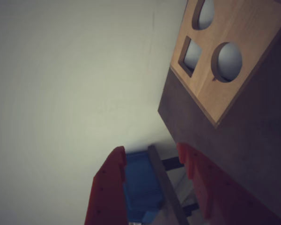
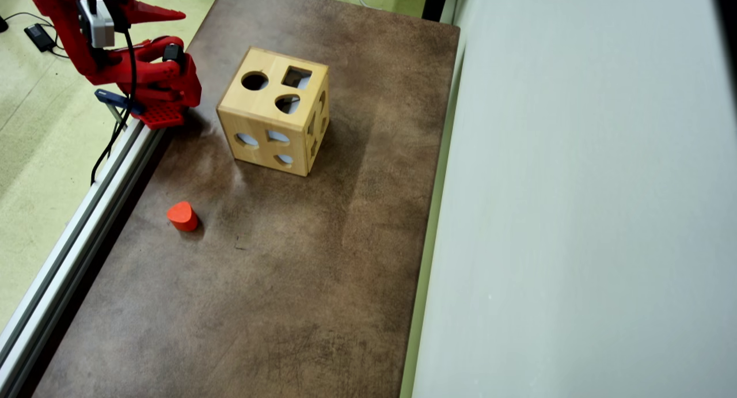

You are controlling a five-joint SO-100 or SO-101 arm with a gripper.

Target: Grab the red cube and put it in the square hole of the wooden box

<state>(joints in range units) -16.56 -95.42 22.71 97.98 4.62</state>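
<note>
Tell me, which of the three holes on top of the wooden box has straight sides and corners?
The square hole, at the top face's far right corner in the overhead view. The round hole to its left and the teardrop-like hole in front of it both have curved outlines.

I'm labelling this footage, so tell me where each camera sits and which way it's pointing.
Wrist view: rides on the arm, looking past the open red gripper toward the wooden box and pale wall.
Overhead view: fixed above, looking down on the brown table, box and orange-red block; the red arm shows top left.
Shared: the box face with the square hole.
</note>
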